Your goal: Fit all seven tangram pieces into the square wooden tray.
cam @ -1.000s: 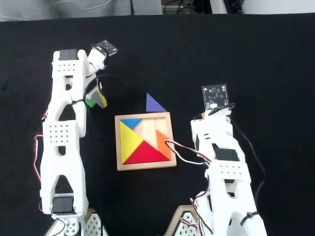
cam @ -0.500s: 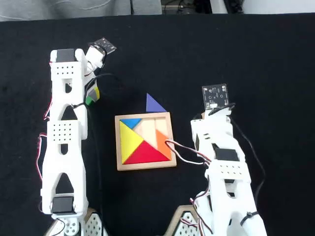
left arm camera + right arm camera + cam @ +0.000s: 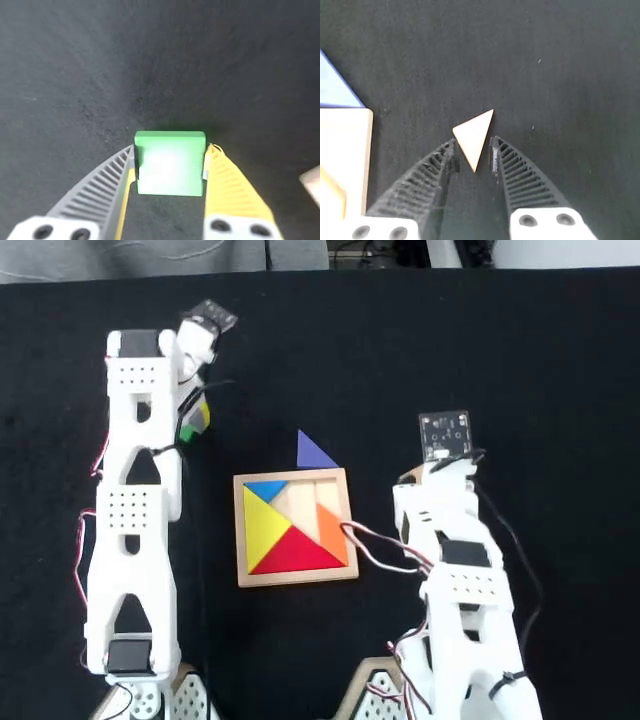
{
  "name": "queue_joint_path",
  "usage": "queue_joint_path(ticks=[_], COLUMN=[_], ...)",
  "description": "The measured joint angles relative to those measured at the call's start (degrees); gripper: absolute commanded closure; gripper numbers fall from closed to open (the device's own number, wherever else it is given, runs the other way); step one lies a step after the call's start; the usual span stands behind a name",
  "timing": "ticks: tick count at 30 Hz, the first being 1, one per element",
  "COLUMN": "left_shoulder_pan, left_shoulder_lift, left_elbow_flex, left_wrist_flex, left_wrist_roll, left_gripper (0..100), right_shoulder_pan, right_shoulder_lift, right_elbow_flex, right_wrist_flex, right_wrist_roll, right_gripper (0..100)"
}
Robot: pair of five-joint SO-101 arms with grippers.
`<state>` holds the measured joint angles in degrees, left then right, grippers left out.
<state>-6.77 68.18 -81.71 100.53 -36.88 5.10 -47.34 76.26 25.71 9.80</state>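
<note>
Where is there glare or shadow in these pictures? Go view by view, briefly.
Left wrist view: glare washes out the middle of the green piece held between the jaws. Right wrist view: even light, the pale triangle bright, no clear shadow on the black table. High view: white arms stand bright against the table, shadows lost in the black.

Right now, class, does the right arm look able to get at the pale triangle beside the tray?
Probably yes. The right arm has its jaws open on either side of the pale triangle, which lies flat on the table with nothing over it.
</note>
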Motion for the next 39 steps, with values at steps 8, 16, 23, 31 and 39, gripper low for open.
queue_joint_path(ticks=[8,16,23,31,39], left_shoulder_pan=[5.71,8.44,16.00,17.85,19.78], left_shoulder_lift=[-26.64,-61.98,-80.09,-99.87,-116.66], left_elbow_flex=[28.84,62.15,92.13,126.07,141.54], left_wrist_flex=[0.00,-4.31,-17.93,-38.59,-49.85], left_wrist_roll=[4.48,6.33,12.40,23.30,26.11], left_gripper=[88,88,88,88,85], right_shoulder_pan=[0.00,3.78,6.42,2.90,2.46], right_shoulder_lift=[14.68,35.16,35.16,39.47,54.15], right_elbow_flex=[-13.98,-35.34,-38.51,-47.03,-60.84], right_wrist_flex=[9.67,24.88,29.89,38.33,42.99], right_wrist_roll=[1.85,4.48,15.03,26.29,17.32], right_gripper=[87.8,87.7,87.7,71.2,80.7])
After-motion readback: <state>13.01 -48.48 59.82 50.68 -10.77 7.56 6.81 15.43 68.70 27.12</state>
